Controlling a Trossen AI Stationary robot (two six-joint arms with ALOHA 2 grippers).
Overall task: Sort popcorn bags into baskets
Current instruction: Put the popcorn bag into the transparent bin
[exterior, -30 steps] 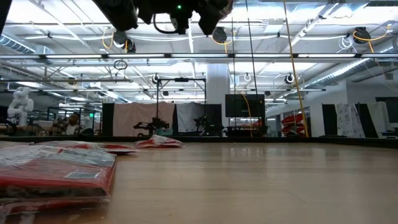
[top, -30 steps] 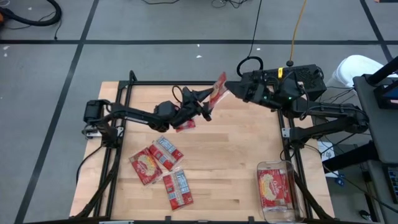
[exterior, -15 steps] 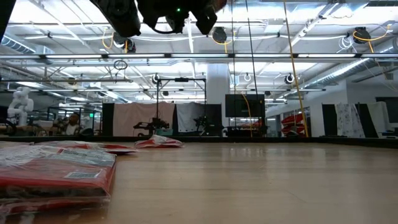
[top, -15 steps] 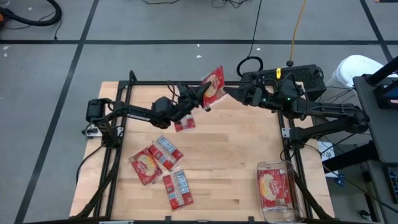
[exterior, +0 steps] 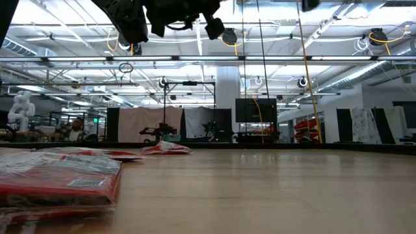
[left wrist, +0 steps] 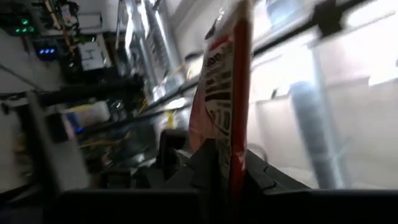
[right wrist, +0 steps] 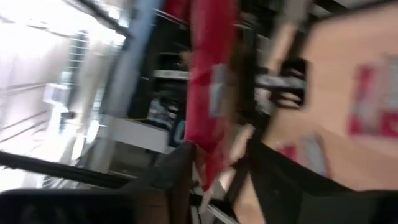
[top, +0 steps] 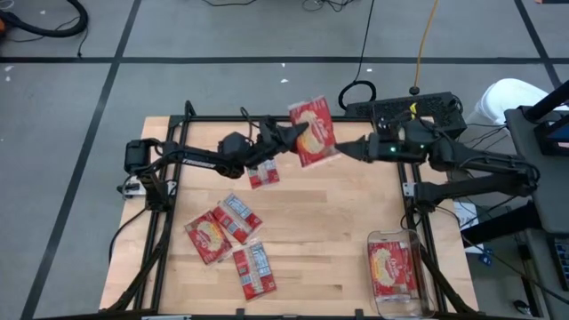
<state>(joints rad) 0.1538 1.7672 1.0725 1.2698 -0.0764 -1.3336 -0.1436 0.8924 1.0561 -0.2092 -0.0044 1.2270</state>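
A flat red popcorn bag (top: 312, 132) hung above the wooden table (top: 329, 231) at upper centre of the high view. My left gripper (top: 294, 135) was clamped on its edge. My right gripper (top: 347, 148), jaws parted, was just beside it.

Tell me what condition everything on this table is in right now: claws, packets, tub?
Left claw: shut on the raised popcorn bag.
Right claw: beside that bag, grip unclear.
Raised popcorn bag: in the air, picture side up.
Bags on table: lying flat, some overlapping.
Single bag: flat under the left arm.
Clear bin: holds a bag.
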